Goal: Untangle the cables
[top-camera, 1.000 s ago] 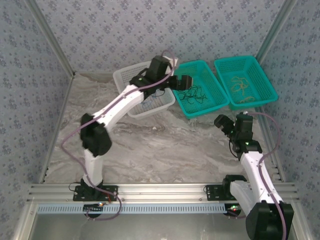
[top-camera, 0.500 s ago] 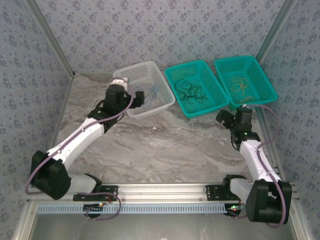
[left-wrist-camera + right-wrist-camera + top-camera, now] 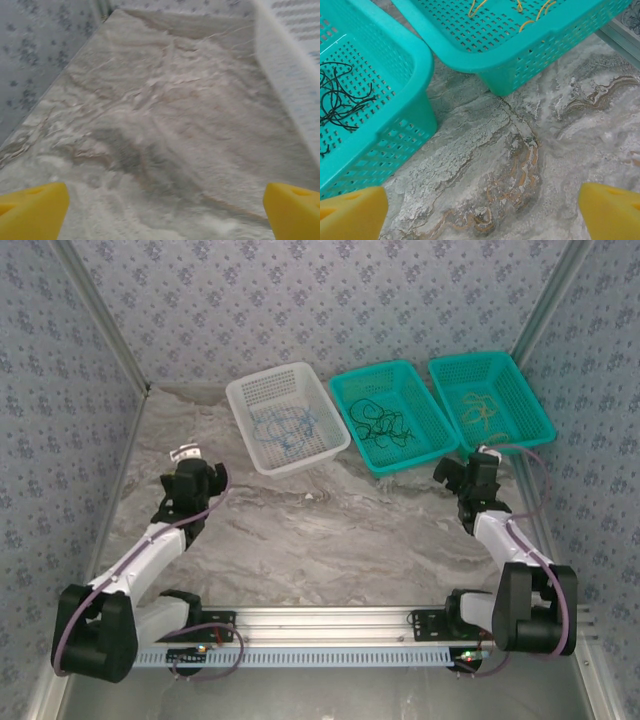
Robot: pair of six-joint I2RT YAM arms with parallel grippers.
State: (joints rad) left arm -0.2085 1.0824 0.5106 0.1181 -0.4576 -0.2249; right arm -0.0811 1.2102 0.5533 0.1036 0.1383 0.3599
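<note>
The cables lie sorted by colour in three baskets at the back: blue cables (image 3: 285, 426) in the white basket (image 3: 244, 395), black cables (image 3: 381, 425) in the middle teal basket (image 3: 345, 387), yellow cables (image 3: 480, 408) in the right teal basket (image 3: 535, 410). My left gripper (image 3: 192, 468) is low over the bare table at the left, open and holding nothing (image 3: 162, 215). My right gripper (image 3: 449, 472) hangs open just in front of the teal baskets, over bare marble (image 3: 482, 212). The right wrist view shows black cables (image 3: 340, 100) and yellow cables (image 3: 535, 12).
The marble-patterned table (image 3: 330, 530) stretches between the arms and the baskets. Patterned walls close in the left, back and right sides. In the left wrist view, the white basket's wall (image 3: 295, 75) runs along the right edge. A metal rail (image 3: 320, 620) lines the near edge.
My left arm has pulled back from over the baskets to low over the table at the left. The right arm has folded a little closer to the teal baskets. Both grippers stay open.
</note>
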